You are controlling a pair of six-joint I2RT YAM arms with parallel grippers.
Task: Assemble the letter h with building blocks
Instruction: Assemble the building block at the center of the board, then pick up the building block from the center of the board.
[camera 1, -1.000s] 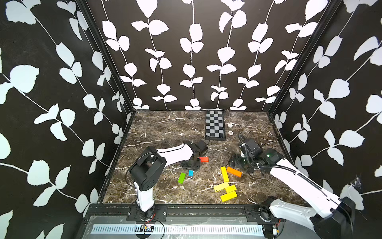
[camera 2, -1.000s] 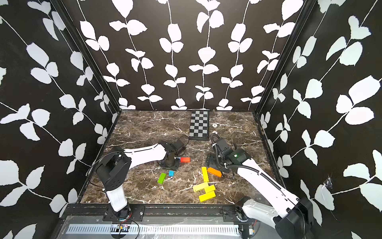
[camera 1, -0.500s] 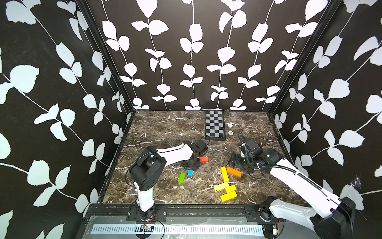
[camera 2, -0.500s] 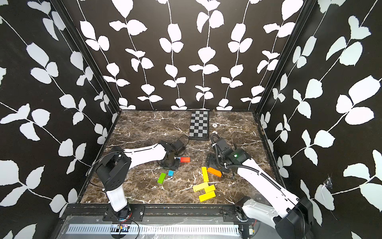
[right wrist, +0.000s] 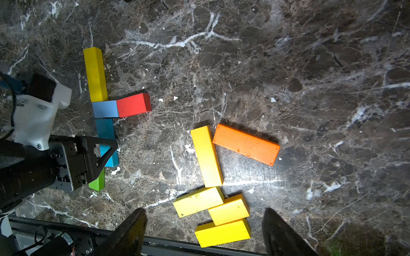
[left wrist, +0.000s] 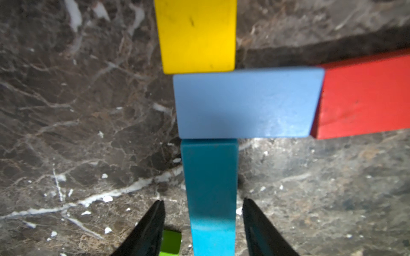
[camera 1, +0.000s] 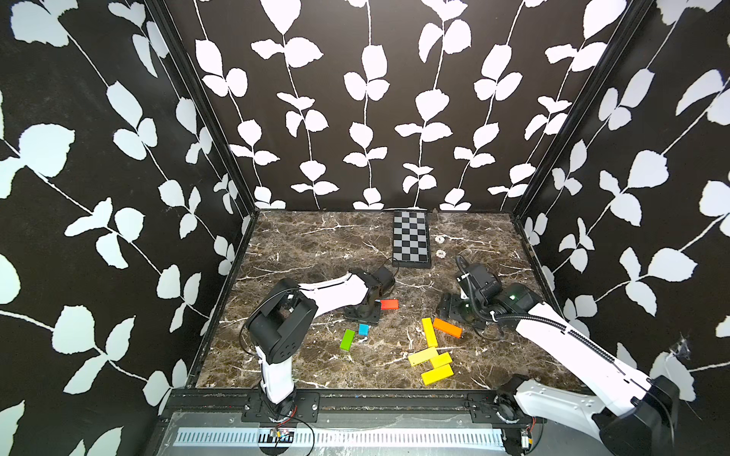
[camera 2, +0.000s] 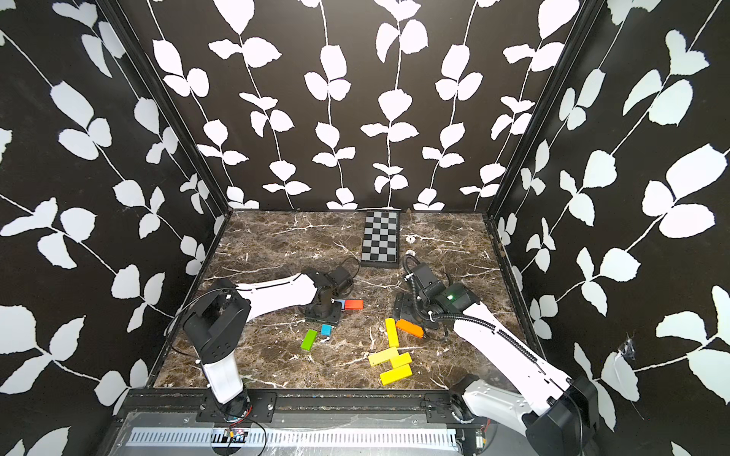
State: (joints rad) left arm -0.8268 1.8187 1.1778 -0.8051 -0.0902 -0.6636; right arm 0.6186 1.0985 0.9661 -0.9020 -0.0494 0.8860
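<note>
The left gripper hung low over a dark blue block. Its jaws stood apart, with a strip of marble showing on each side of the block, so it clasped nothing. The block lay flat and straight between them, probably placed there as the lower part of the letter's stem. At its far end, ahead of the fingertips, it met a light blue block laid crosswise. Beyond that a yellow block carried the line on, likely as the upper stem. A red block butted against the light blue one's free end, slightly askew, which looks like the start of the arch. The downstroke was still missing. A green block lay loose beside one finger.

The right gripper hovered spread wide and empty, above spare pieces. Three short yellow blocks were huddled beneath it. A long yellow block and an orange block lay further ahead, touching at a corner. This looks like the supply pile.

Everything rested on a brown marble tabletop. A checkered board lay far off by the back wall, which was black with white leaves.
</note>
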